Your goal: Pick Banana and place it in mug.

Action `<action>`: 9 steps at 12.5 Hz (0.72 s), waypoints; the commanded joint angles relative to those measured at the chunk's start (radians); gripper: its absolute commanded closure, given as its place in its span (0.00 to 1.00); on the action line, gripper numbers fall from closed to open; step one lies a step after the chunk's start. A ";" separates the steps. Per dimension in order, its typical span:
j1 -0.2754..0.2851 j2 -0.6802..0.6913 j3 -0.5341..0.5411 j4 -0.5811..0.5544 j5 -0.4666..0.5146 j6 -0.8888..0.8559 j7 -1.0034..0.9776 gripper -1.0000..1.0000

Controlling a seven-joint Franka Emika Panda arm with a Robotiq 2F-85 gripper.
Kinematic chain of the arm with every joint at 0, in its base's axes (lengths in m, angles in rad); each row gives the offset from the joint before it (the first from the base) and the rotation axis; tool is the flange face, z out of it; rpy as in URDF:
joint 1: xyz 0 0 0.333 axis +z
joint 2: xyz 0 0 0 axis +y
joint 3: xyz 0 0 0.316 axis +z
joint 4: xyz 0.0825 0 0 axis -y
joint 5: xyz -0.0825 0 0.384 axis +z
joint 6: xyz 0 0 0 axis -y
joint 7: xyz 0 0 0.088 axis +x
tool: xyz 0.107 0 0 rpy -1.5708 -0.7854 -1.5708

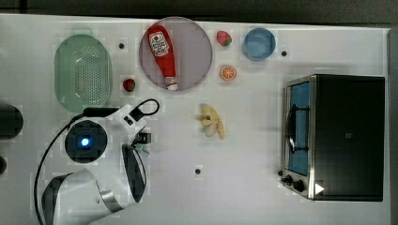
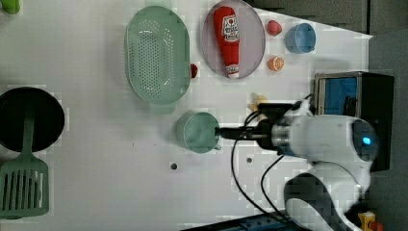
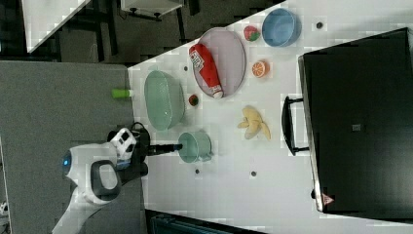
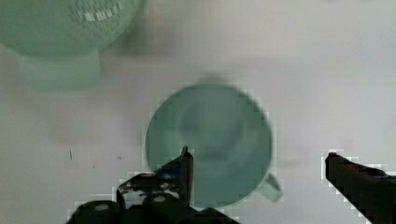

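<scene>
In the left view the arm (image 2: 312, 137) reaches over the mint-green mug (image 2: 196, 132), its gripper (image 2: 223, 132) pointing down well above the rim. A yellowish scrap behind it is probably the banana (image 2: 257, 102).

Bright, even light washes out the white table (image 1: 263, 197), shadows stay faint, and the wrist view is soft and blurred.

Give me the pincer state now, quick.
Pincer: open, holding nothing, above the mug.
</scene>
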 commanded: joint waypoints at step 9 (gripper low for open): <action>-0.076 -0.309 -0.420 0.376 -0.001 -0.663 0.061 0.00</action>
